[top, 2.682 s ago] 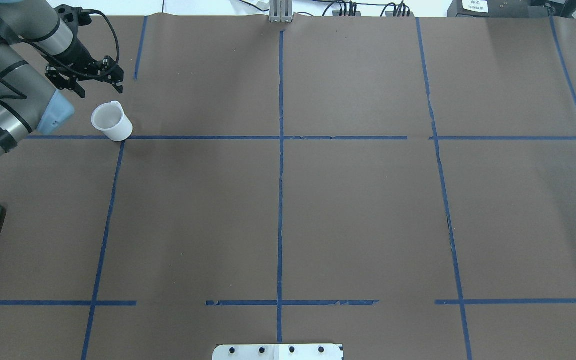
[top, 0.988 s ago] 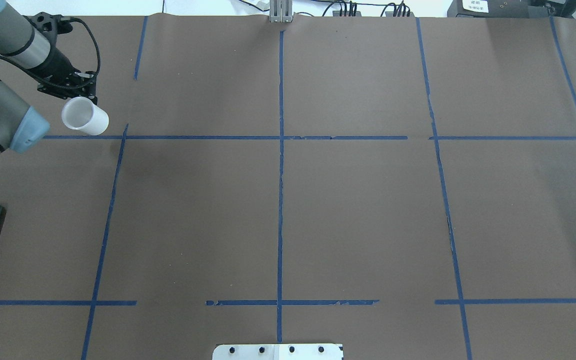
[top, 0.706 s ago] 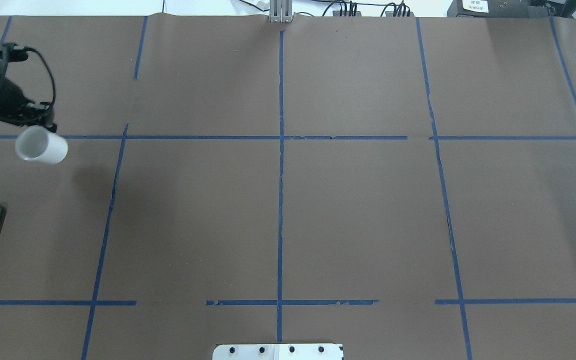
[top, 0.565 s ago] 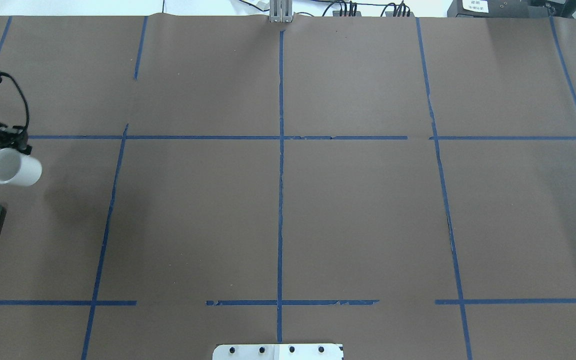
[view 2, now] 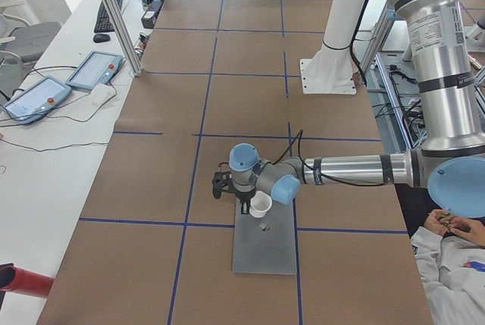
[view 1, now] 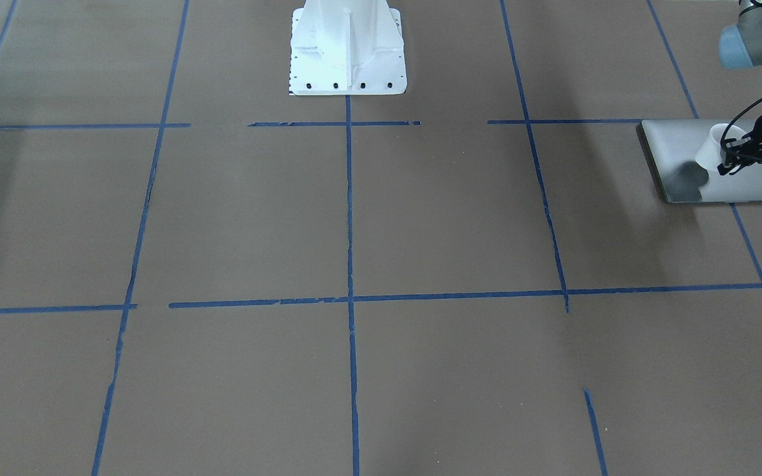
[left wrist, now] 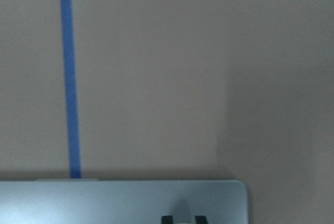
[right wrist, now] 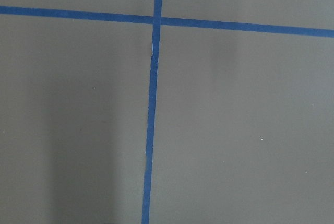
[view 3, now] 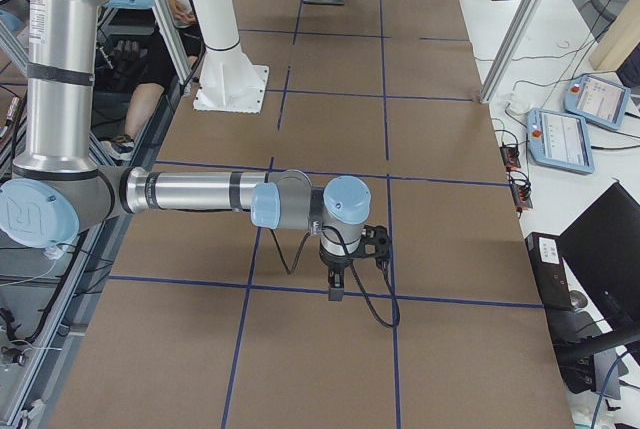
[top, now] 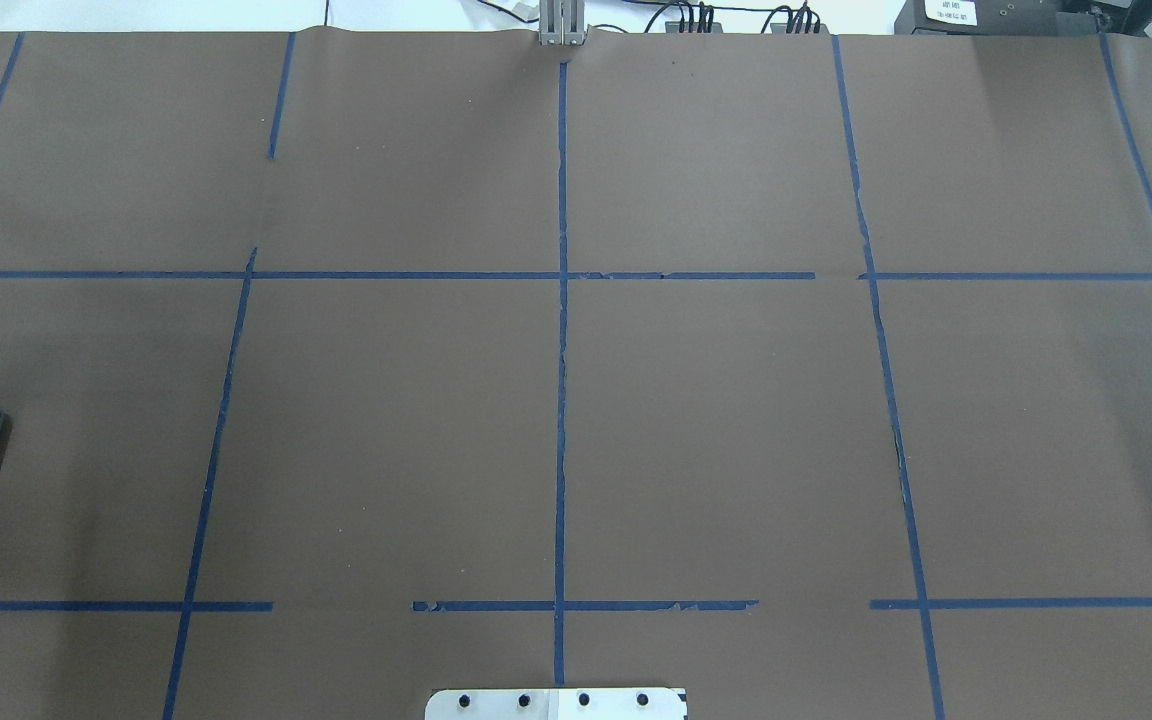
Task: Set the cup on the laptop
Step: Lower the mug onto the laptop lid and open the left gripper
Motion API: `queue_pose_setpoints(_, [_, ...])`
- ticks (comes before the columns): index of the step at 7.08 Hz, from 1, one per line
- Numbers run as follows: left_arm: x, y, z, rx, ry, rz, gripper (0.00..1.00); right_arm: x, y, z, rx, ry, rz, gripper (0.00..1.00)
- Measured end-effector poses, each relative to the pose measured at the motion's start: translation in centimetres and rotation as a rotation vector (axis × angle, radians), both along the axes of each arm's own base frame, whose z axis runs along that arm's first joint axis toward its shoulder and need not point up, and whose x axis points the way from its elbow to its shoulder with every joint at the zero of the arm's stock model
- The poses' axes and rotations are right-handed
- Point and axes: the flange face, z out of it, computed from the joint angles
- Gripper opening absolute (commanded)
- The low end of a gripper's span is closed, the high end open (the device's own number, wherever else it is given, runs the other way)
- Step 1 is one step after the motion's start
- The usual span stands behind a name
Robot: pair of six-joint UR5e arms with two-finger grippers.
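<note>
You had the cup (view 1: 710, 148) pinched in the left gripper (view 1: 727, 157) over the laptop (view 1: 675, 145), toward the end of the lid nearer the middle of the bench (view 1: 421, 218). The cup leaned in the grip rather than standing upright, and its shadow lay on the lid just beside it. Whether its base touched the lid, you could not have told from any view.

In the front-facing view the arm and part of the laptop ran off the right edge. Black cable crossed the gripper, so its fingers were hard to separate. The overhead view gave you only a strip of the laptop at its left edge, with cup and arm out of frame. The left wrist view was blurred: it showed the lid's rim along the bottom and a pale shape between two dark tips, cut off below.

The right gripper (view 3: 337, 289) pointed down over blue tape (right wrist: 152, 104), well apart from the laptop. It showed only in a side view, so I cannot tell whether it was spread or pressed together.
</note>
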Motion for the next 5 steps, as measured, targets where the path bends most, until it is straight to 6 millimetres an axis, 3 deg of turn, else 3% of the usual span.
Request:
queue_pose_setpoints(3, [-1.0, 1.3, 2.6, -0.028, -0.016, 0.002, 0.0, 0.0, 0.0, 0.0, -0.001, 0.0, 0.0, 1.0])
queue_pose_setpoints(5, [-0.9, 1.4, 3.2, -0.034, -0.013, 0.012, 0.0, 0.0, 0.0, 0.0, 0.0, 0.0, 0.0, 1.0])
